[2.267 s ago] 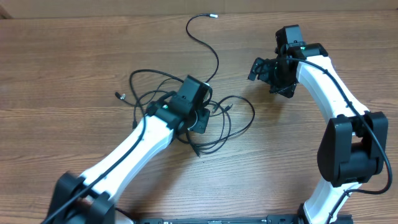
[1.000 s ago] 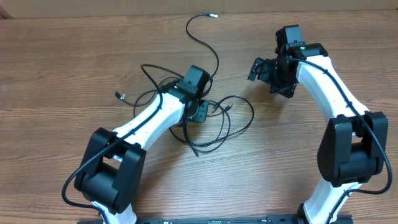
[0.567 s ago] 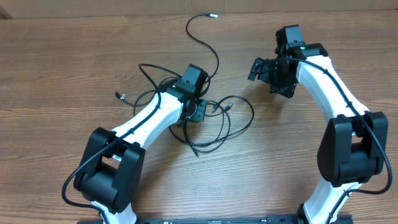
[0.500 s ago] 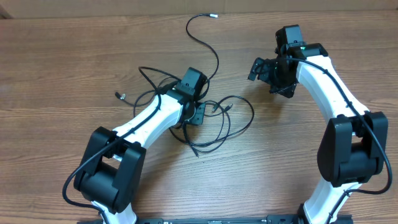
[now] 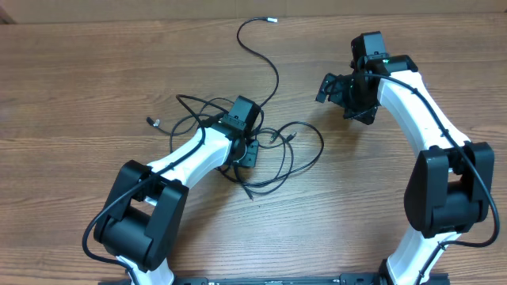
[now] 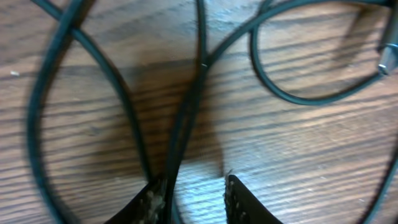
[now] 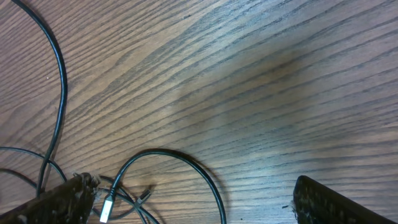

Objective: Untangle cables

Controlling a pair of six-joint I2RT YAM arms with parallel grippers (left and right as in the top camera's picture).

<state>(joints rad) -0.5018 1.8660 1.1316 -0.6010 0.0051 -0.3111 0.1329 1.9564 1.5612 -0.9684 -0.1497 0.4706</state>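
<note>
The cables (image 5: 279, 158) are thin black cords lying in a loose tangle at mid-table. One strand runs up to a silvery tip (image 5: 270, 21). My left gripper (image 5: 246, 150) is down in the tangle. In the left wrist view its fingers (image 6: 151, 202) stand a narrow gap apart around a cable strand (image 6: 191, 106), which lies against the left finger. A bare strip of wood shows beside the strand, so my left gripper (image 6: 194, 200) is not clamped on it. My right gripper (image 5: 336, 89) hovers wide open to the right of the tangle, and in its wrist view (image 7: 194, 202) holds nothing above a cable loop (image 7: 186, 157).
A small plug end (image 5: 153, 121) lies left of the tangle, and a silvery plug (image 7: 107, 209) lies near my right gripper's left finger. Wooden tabletop (image 5: 79, 71) surrounds the cables on all sides. The arm bases stand at the near edge.
My left gripper has slid a little left and nearer over the tangle and its jaws have opened a little around a strand. The loops on the left shifted slightly. The right arm stayed still.
</note>
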